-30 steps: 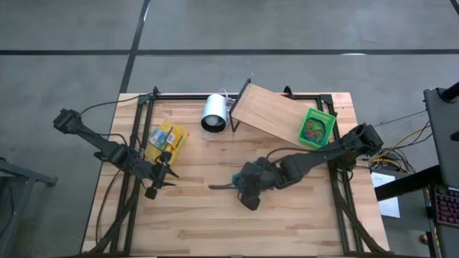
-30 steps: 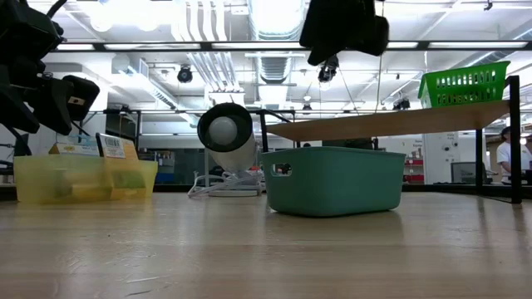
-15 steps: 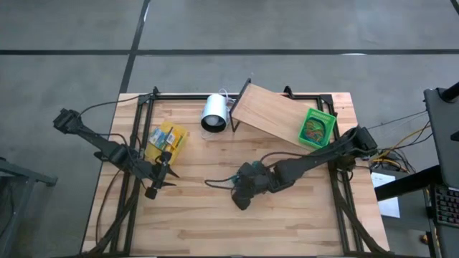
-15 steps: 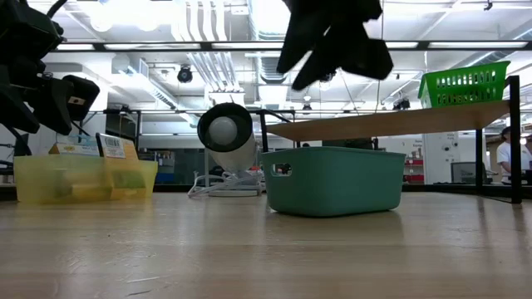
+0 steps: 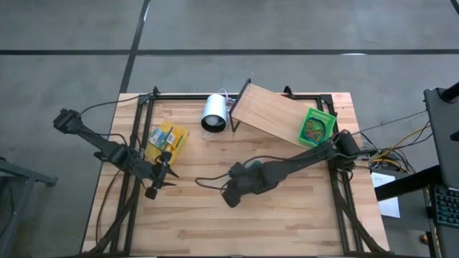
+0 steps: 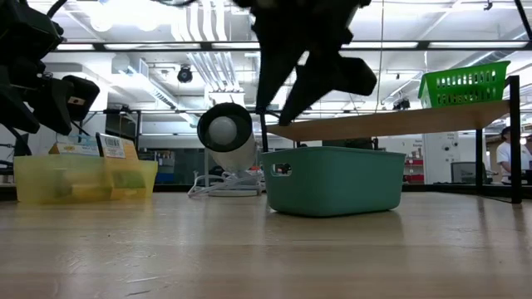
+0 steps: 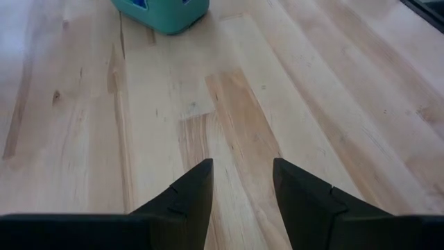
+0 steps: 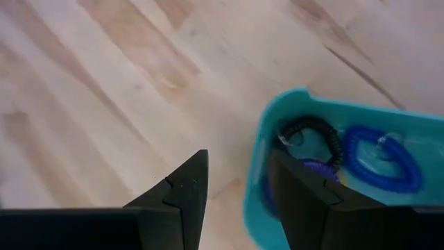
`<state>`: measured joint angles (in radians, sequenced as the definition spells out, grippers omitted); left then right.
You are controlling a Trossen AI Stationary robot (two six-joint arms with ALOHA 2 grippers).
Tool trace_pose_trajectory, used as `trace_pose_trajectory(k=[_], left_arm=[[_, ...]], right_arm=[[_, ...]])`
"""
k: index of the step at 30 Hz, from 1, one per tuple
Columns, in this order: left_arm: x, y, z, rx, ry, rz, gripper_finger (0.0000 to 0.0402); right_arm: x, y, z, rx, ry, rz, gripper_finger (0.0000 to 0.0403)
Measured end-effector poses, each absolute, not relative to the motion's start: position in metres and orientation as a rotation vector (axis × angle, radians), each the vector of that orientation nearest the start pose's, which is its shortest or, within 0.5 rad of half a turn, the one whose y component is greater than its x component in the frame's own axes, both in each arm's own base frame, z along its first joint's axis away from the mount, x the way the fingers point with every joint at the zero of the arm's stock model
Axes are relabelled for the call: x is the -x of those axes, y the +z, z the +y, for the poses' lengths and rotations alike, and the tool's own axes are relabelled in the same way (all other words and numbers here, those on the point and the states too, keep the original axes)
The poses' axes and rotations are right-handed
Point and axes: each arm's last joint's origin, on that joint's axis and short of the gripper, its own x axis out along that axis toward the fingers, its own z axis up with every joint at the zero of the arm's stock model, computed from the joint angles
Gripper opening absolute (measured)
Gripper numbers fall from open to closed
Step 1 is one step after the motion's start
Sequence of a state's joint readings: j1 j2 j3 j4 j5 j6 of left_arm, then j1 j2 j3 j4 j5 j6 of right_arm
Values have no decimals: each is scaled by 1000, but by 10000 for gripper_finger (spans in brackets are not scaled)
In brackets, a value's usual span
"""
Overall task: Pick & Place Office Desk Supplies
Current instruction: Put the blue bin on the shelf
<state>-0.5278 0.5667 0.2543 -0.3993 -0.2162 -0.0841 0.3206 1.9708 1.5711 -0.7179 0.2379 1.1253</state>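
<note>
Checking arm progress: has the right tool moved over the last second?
Yes. In the high view the right tool has slid leftward across the table, away from the green basket and toward the waiting left tool, still at the teal bin.

Bright, even overhead light; my wrist feeds are soft.

In my low view the ceiling lights (image 6: 125, 12) glare white and the arm (image 6: 312, 50) is a blurred silhouette. The teal bin (image 8: 326, 173) smears in my right wrist view; shadows on the table (image 5: 287, 215) stay faint.

Teal bin (image 8: 316, 118) holds blue (image 8: 378, 156), black coils (image 8: 312, 132).
</note>
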Motion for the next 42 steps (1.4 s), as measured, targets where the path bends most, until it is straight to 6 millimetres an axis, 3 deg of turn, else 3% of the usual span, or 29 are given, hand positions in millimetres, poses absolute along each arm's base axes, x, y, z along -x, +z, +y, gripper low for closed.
trace_pose_trajectory(k=[14, 25, 42], left_arm=[[-108, 164, -56, -182, -269, 682, 152], [-108, 164, -56, -182, -269, 682, 152], [-108, 164, -56, -182, -269, 682, 152]], right_arm=[[-420, 199, 132, -577, -605, 1148, 146], [-420, 186, 132, -531, -604, 1175, 143], [-418, 181, 130, -482, -583, 1196, 55]])
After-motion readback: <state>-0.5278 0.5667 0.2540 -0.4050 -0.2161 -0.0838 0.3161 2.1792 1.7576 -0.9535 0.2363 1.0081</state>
